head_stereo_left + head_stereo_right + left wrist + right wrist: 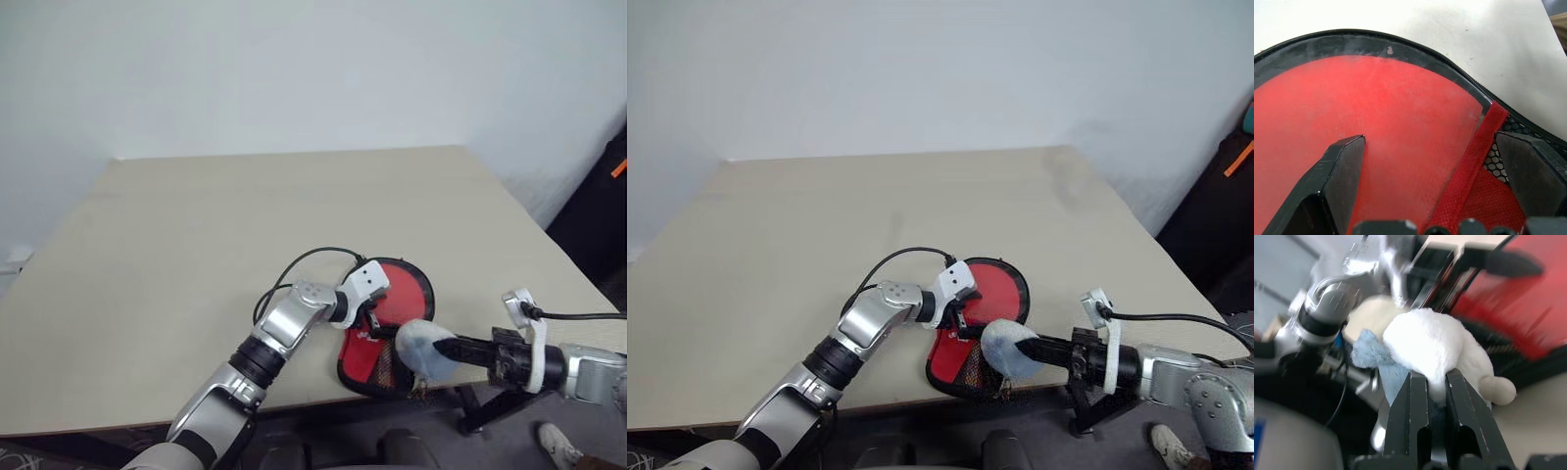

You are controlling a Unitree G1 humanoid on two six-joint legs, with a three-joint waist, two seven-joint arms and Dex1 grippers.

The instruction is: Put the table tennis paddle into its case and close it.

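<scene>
Two hands over the case (pixel 390 323), left hand (pixel 1430 171) spread wide on its window, right hand (pixel 1436 382) at four o'clock pinching a soft toy (pixel 1435 345), paddle's handle hidden.

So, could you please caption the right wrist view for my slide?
Right pincer shut on a white-and-blue plush toy, beside the red-and-black case.

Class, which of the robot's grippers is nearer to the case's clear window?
Left. The left gripper hangs open directly over the case window; the right gripper, shut on a soft toy, is beside the case's edge.
</scene>
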